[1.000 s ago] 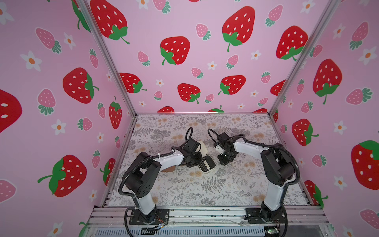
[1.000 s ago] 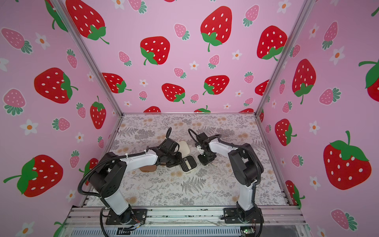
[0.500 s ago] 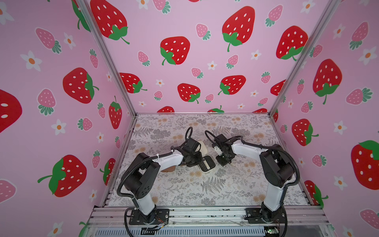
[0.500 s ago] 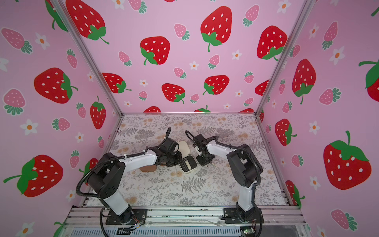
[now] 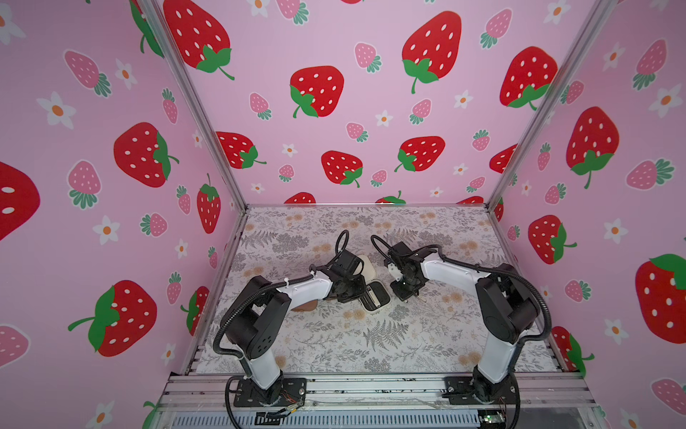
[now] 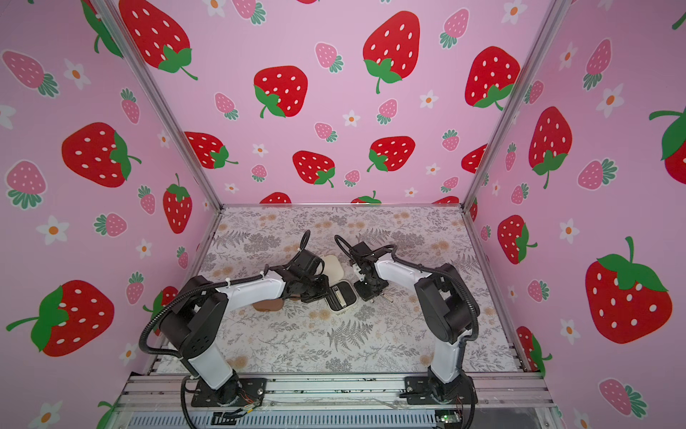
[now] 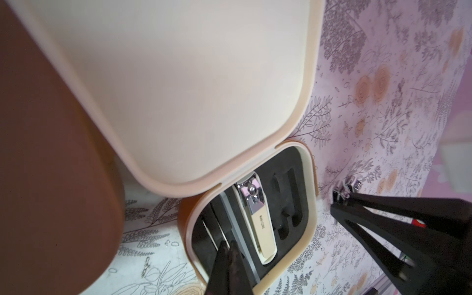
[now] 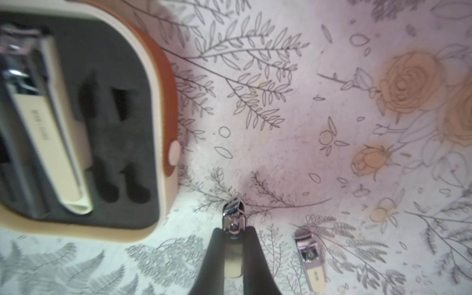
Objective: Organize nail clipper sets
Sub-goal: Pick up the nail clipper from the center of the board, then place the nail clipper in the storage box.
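Note:
An open nail clipper set case (image 5: pixel 386 297) with a cream rim and black slotted inside lies mid-table in both top views; its cream lid (image 7: pixel 178 89) stands raised. A large clipper (image 7: pixel 258 222) lies in one slot. My left gripper (image 7: pixel 228 245) is shut, its tips inside the case against slim metal tools. Just right of the case, my right gripper (image 8: pixel 233 232) is shut on a small silvery clipper (image 8: pixel 233 217), low over the table. A second small clipper (image 8: pixel 310 260) lies loose beside it. A closed brown case (image 6: pixel 268 305) sits under my left arm.
The floral table (image 5: pixel 371 345) is walled by strawberry-patterned panels on three sides. A metal rail (image 5: pixel 371 386) with both arm bases runs along the front edge.
My right gripper's jaws have closed onto the small clipper beside the open case. The left arm and the case have stayed where they were.

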